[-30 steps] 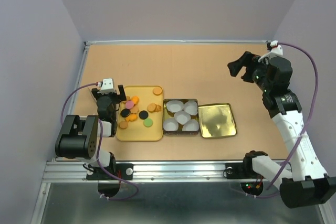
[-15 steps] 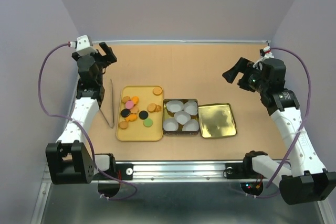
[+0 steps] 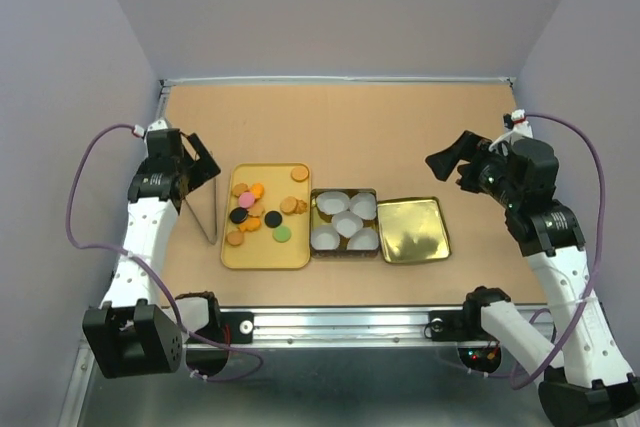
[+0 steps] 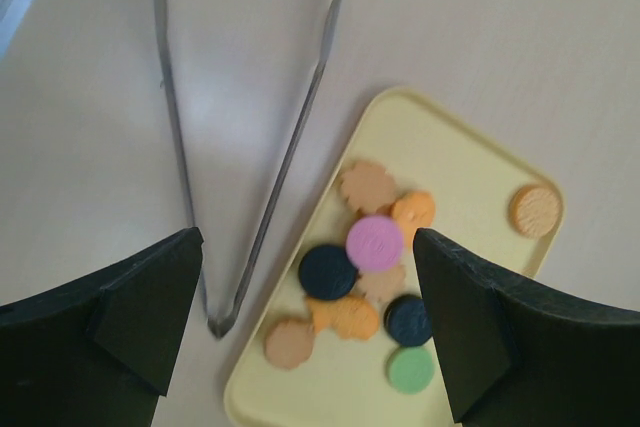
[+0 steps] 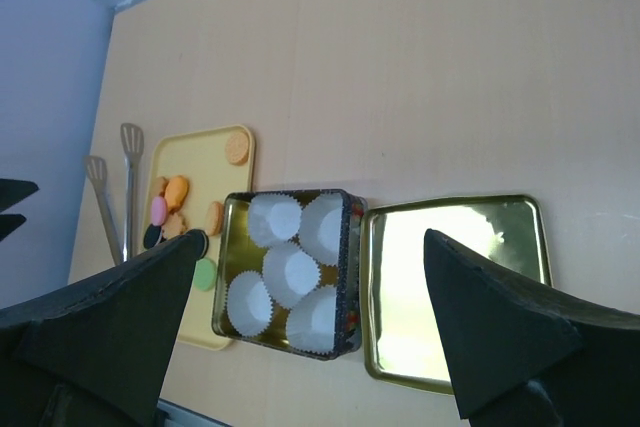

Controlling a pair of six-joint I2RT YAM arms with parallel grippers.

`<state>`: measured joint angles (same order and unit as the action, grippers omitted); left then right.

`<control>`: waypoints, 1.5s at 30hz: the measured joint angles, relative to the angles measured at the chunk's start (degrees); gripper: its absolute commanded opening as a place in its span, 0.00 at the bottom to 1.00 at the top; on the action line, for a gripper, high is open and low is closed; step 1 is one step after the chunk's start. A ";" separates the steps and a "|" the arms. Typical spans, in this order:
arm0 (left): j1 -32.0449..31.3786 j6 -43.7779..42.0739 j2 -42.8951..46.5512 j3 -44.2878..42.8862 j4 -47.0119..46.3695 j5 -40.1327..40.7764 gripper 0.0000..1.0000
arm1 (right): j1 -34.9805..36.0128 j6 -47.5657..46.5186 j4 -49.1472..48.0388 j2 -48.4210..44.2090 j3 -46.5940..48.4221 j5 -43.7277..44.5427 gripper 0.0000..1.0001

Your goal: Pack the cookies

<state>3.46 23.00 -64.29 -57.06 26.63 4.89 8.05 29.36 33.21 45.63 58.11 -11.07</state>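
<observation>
Top external view: a tan table point(image 3: 400, 127) is seen from above, with both arms held over it.
Left gripper point(image 3: 203, 160): held above the table at about 10 o'clock from the yellow tray point(image 3: 262, 260); the jaws are spread wide and nothing is gripped.
Right gripper point(image 3: 448, 161): held at about 1 o'clock from the gold lid point(image 3: 412, 230); the jaws are spread just as wide, with nothing between them.
Cookies point(image 3: 258, 209): piled loosely on the yellow tray, mostly toward its 9 o'clock half (orange ones mixed with black, pink and green, several overlapping).
Lone orange cookie point(image 3: 299, 174): set apart from the pile, in the tray's 1 o'clock corner.
Tin point(image 3: 345, 192): placed just at 3 o'clock of the tray, edge against edge; five white paper cups point(image 3: 349, 224) are seated inside it.
Lid: laid flat on the table at 3 o'clock of the tin, its shiny inner face turned up.
Tongs point(image 3: 206, 215): laid on the table at 9 o'clock of the tray, joined end toward 6 o'clock and tips spread toward 12 o'clock; whether the tray is touched cannot be told.
</observation>
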 measured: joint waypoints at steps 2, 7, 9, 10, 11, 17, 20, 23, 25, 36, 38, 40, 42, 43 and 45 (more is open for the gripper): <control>0.00 0.72 2.05 2.34 4.39 0.11 0.99 | 1.60 -0.50 -0.11 -0.33 -0.02 0.02 1.00; 0.00 2.16 1.16 5.40 10.97 0.00 0.99 | 3.41 1.03 -0.13 -2.51 -3.28 -0.79 1.00; 0.00 2.12 -0.85 5.33 11.74 0.07 0.99 | 3.41 2.08 0.07 -2.71 -4.63 -1.27 1.00; 0.00 2.12 -2.05 5.20 12.04 0.07 0.98 | 3.41 2.29 0.17 -2.64 -4.85 -1.36 1.00; 0.00 2.01 -3.98 5.20 12.22 0.02 0.98 | 3.41 2.49 0.20 -2.54 -5.40 -1.42 1.00; 0.00 1.81 -12.02 5.18 12.20 0.09 0.98 | 3.41 1.92 0.81 -3.30 -6.19 -1.31 1.00; 0.00 1.51 -14.43 5.05 11.96 0.48 0.98 | 3.41 1.40 0.85 -3.67 -6.19 -0.92 1.00; -0.04 0.55 -16.92 3.56 12.00 1.92 0.98 | 3.41 0.98 0.85 -2.84 -6.16 -0.55 1.00; -0.04 -0.28 -18.69 1.86 11.87 3.41 0.98 | 3.41 0.85 0.92 -2.10 -6.16 -0.37 1.00; -0.04 -4.22 -25.53 -0.20 10.34 7.28 0.92 | 3.41 -0.81 1.05 -1.46 -6.19 1.90 1.00; -0.04 -5.18 -27.21 -0.20 9.68 6.88 0.91 | 3.41 -1.07 1.07 -1.44 -6.19 2.12 1.00; -0.04 -6.01 -28.15 -0.20 9.18 6.12 0.91 | 3.41 -1.27 1.07 -1.44 -6.19 2.34 1.00; -0.09 -6.75 -28.33 -0.20 8.48 5.35 0.90 | 3.52 -1.49 1.07 -1.44 -6.19 2.54 1.00; -0.13 -7.08 -28.33 -0.20 8.22 5.09 0.88 | 3.63 -1.53 1.09 -1.44 -6.21 2.71 1.00; -0.15 -7.45 -28.35 -0.20 7.80 4.87 0.85 | 3.67 -1.75 1.07 -1.44 -6.25 3.02 1.00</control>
<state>3.31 15.55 -92.64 -57.25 34.44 9.76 11.73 27.62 34.28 44.18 51.86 -8.05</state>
